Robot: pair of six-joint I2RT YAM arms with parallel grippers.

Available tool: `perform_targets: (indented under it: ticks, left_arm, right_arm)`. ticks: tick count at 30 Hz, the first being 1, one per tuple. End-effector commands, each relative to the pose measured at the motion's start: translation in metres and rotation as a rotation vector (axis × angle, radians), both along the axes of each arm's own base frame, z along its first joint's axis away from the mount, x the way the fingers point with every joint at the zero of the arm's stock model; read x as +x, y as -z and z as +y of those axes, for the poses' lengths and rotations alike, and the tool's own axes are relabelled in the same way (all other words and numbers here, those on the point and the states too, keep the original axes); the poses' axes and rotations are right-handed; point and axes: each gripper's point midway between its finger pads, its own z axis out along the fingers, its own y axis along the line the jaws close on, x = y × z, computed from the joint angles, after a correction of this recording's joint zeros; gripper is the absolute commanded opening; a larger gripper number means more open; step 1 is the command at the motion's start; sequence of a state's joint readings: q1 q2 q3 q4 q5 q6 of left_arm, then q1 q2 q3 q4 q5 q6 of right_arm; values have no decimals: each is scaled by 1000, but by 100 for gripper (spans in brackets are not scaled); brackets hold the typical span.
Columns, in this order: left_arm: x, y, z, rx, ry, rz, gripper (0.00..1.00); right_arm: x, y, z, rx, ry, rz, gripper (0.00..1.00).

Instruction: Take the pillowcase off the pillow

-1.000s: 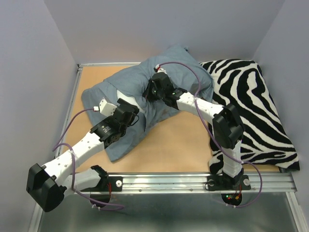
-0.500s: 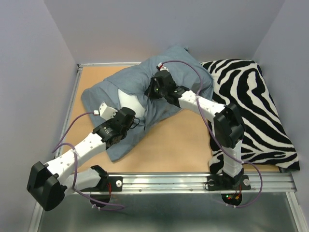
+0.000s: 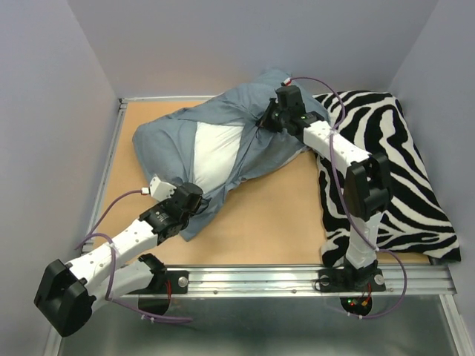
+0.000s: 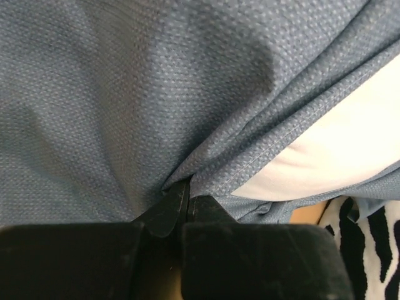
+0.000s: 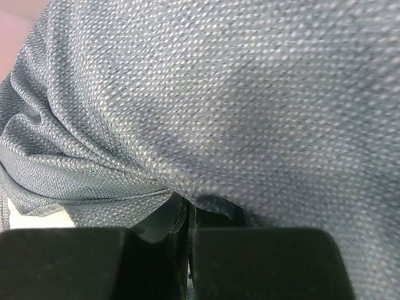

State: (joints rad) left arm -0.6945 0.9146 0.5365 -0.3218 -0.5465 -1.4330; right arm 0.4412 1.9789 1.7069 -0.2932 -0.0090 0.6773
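Pretty evenly lit from overhead in the top view, soft and diffuse, no harsh glare. Just faint soft shadows under the arms on the bench (image 3: 274, 215) and beneath the pillowcase (image 3: 171, 137) edge, plus a bit of sheen on the metal rail (image 3: 297, 278). Sharp all over, slight bowing toward the corners. Dimmer on the left wrist: crisp weave mid-frame, white pillow (image 4: 337, 150) close to blown out, left pincer (image 4: 187, 187) crushed to flat black. Very close on the right wrist: clear weave, softer toward the right edge, right pincer (image 5: 189, 209) equally black.
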Motion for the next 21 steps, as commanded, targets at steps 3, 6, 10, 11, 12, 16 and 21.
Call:
perform_targets:
  ticks: [3, 6, 10, 11, 12, 16, 21]
  left_arm:
    - [-15, 46, 12, 59, -5, 77, 0]
    - [-15, 56, 8, 68, 21, 89, 0]
    - [-13, 61, 0, 36, 56, 60, 0]
    - [-10, 60, -2, 20, 60, 40, 0]
    - [-10, 59, -3, 15, 65, 33, 0]
    - [-5, 51, -4, 12, 82, -28, 0]
    - [2, 34, -7, 4, 109, -120, 0]
  right_arm:
    - [22, -19, -55, -75, 124, -61, 1]
    - [-1, -17, -32, -106, 36, -65, 4]
    - [-29, -26, -18, -138, -26, -92, 29]
    - [-33, -30, -16, -136, -38, -99, 34]
    - [-39, -31, -13, -136, -54, -100, 39]
    - [-64, -50, -6, -140, -95, -142, 55]
    - [-106, -82, 12, -112, -197, -209, 66]
